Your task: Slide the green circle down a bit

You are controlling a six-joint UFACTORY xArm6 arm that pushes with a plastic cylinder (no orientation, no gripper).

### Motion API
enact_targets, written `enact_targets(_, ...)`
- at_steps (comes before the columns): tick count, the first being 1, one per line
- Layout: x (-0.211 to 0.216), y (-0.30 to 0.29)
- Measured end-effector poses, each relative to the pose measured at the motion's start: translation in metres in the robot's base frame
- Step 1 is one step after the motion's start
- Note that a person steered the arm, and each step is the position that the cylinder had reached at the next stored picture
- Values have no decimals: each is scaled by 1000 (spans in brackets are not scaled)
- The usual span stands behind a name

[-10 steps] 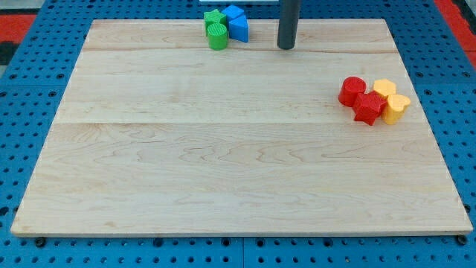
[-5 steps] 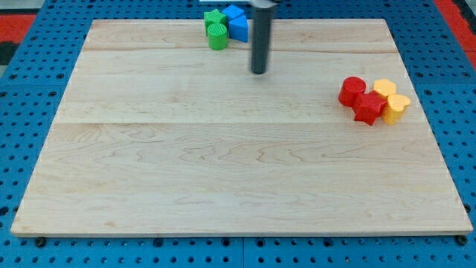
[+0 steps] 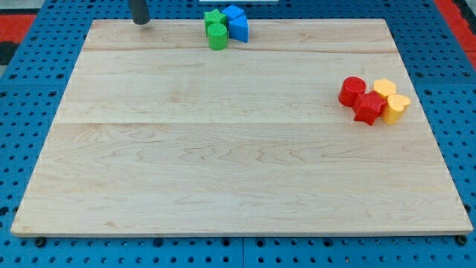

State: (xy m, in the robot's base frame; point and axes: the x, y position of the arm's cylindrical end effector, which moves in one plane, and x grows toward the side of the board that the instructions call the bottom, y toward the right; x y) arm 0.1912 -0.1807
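The green circle (image 3: 217, 35) stands near the board's top edge, a little left of the middle. It touches a green star (image 3: 213, 18) above it and blue blocks (image 3: 236, 22) to its right. My tip (image 3: 139, 21) is at the board's top edge, well to the left of the green circle and apart from every block.
At the view's right sit a red circle (image 3: 352, 90), a red star (image 3: 368, 107), a yellow block (image 3: 384, 88) and a yellow heart (image 3: 396, 106), bunched together. The wooden board (image 3: 238, 164) lies on a blue pegboard.
My tip moved from right of the blue blocks, down-left below them, then far left up to the board's top edge. No block has moved.
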Motion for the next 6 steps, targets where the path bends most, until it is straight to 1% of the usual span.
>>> enact_targets(1,0,34)
enact_targets(2,0,36)
enact_targets(3,0,54)
enact_targets(4,2,99)
enact_targets(5,12,135)
enact_targets(6,48,142)
